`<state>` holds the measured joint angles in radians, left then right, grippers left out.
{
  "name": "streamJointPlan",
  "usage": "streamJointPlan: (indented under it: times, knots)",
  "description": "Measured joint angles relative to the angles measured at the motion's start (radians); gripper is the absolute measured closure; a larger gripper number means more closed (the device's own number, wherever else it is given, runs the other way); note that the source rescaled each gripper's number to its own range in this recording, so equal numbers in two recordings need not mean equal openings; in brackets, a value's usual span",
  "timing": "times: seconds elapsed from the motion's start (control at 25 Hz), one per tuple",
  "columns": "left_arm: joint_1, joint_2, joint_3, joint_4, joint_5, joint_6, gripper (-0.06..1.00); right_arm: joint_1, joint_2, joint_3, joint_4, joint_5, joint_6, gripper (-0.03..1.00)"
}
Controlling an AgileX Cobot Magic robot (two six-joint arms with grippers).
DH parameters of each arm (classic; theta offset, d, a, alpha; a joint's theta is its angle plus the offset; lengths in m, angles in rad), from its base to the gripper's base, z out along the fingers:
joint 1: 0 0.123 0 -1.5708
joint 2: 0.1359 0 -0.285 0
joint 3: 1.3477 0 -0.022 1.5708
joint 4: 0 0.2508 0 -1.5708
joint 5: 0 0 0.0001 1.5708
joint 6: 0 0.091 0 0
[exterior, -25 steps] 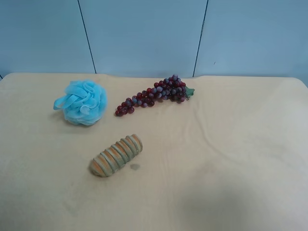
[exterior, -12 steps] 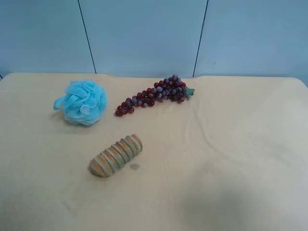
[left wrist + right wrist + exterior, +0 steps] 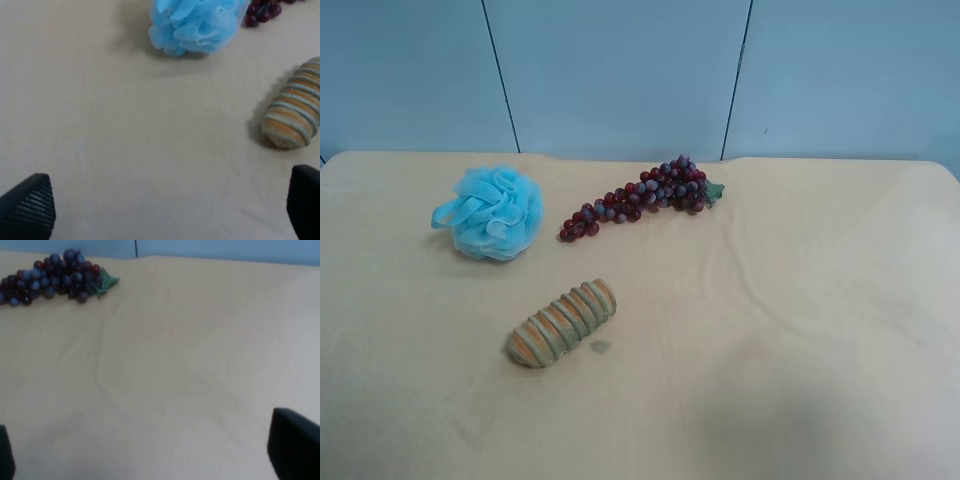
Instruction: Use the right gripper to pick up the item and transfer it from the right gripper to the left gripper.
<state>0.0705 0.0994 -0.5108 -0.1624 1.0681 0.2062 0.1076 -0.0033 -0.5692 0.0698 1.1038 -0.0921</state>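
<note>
Bath pouf (image 3: 195, 24) on tablecloth (image 3: 125, 150), well beyond spread left jaws

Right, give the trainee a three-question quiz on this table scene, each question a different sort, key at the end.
1. True or false: the right gripper is already shut on the blue bath pouf.
2. Multiple choice: in the exterior high view, what lies nearest the camera? A) the grape bunch B) the ribbed loaf C) the bath pouf
3. Fill in: the left gripper hangs over bare cloth with its fingers spread, so it is ____.

Key: 1 false, the pouf sits on the table and both grippers are empty. 2 B. 3 open.
</note>
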Motion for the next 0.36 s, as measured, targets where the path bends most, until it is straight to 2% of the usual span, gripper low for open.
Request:
streamJointPlan:
  times: [0.36]
  knots:
    - [0.000,0.000,0.000,0.000,0.000,-0.003,-0.03,0.000,0.000,0.000,0.000,0.000,0.000,-0.03]
